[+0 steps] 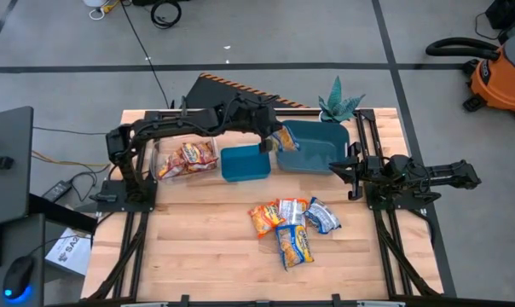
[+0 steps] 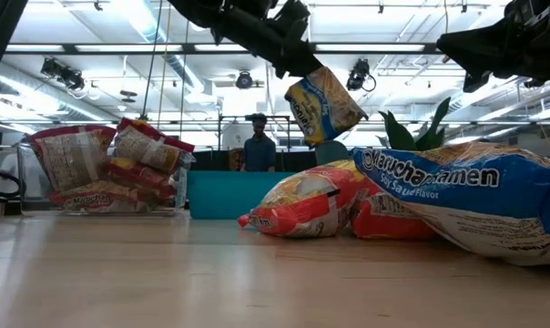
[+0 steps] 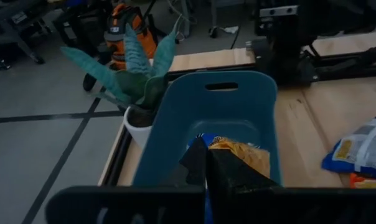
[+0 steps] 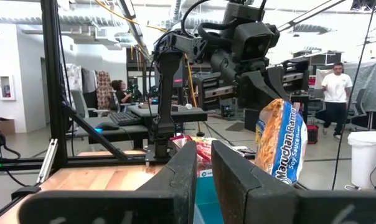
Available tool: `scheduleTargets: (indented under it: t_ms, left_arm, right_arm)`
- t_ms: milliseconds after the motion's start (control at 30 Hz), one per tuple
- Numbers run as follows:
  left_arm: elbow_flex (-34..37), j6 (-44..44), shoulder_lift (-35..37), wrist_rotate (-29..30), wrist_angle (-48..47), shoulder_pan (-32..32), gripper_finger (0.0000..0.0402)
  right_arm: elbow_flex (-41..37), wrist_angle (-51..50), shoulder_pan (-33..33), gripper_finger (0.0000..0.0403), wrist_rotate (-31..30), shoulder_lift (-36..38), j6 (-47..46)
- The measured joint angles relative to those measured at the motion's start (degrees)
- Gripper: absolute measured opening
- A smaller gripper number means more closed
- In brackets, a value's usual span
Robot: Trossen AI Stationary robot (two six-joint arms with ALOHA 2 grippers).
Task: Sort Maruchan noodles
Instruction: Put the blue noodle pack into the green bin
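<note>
My left gripper point(image 1: 273, 136) reaches out over the large teal bin point(image 1: 321, 152) and is shut on a blue-and-yellow Maruchan packet point(image 1: 286, 141). The packet also shows in the low view point(image 2: 325, 105) and in the right wrist view point(image 4: 281, 146). Several more packets lie in a pile point(image 1: 292, 223) on the table's near middle, partly overlapping. Red packets fill the clear box point(image 1: 188, 159). My right gripper point(image 1: 353, 170) waits at the table's right edge, pointing left, its fingers point(image 4: 203, 165) open by a narrow gap and touching nothing. My left gripper point(image 2: 298, 62) pinches the blue-and-yellow packet by its upper end point(image 2: 304, 87) between the two fingers. It comes slanting down from above and from the table's left. The packet hangs tilted below the fingers, lifted clear over the large teal bin point(image 3: 175, 118).
A smaller teal bin point(image 1: 245, 164) stands between the clear box and the large bin. A potted plant point(image 1: 338, 104) sits at the far edge behind the large bin. Bare wood lies to the near left. A person point(image 2: 257, 146) stands in the room beyond the table.
</note>
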State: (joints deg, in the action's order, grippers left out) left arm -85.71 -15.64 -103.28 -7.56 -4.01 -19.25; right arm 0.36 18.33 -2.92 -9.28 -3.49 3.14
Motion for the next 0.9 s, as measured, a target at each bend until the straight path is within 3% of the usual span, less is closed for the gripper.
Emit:
scheduleTargets:
  t_ms: [700, 900]
  left_arm:
    - [-0.3, 7.6, 2.8, -0.2, -1.0, -0.8, 0.0005]
    - [-0.3, 5.5, 3.7, -0.6, -2.2, -1.9, 0.0006]
  right_arm:
    - [0.0, 0.0, 0.0, 0.0055, 0.0, 0.0, 0.0]
    - [0.0, 0.0, 0.0, 0.0055, 0.0, 0.0, 0.0]
